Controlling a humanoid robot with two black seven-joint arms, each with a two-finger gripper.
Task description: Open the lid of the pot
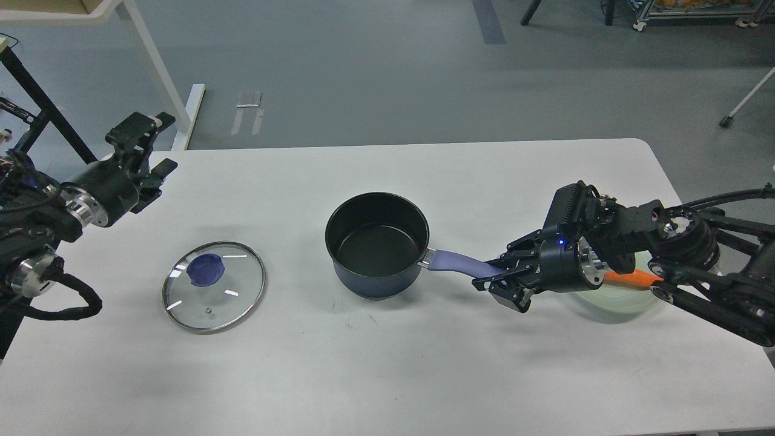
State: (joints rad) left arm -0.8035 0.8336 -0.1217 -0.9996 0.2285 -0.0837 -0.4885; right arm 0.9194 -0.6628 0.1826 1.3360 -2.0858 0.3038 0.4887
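The dark navy pot (376,245) stands uncovered at the middle of the white table (387,375), its black inside showing. Its purple-blue handle (455,261) points right. My right gripper (497,275) is shut on the end of that handle. The glass lid (214,286) with its purple-blue knob (206,269) lies flat on the table, left of the pot and apart from it. My left gripper (158,142) is raised at the table's far left edge, above and behind the lid, open and empty.
A pale green glass plate (617,300) with an orange carrot (629,280) on it sits under my right wrist at the right. White table legs (160,79) stand on the grey floor beyond the far left corner.
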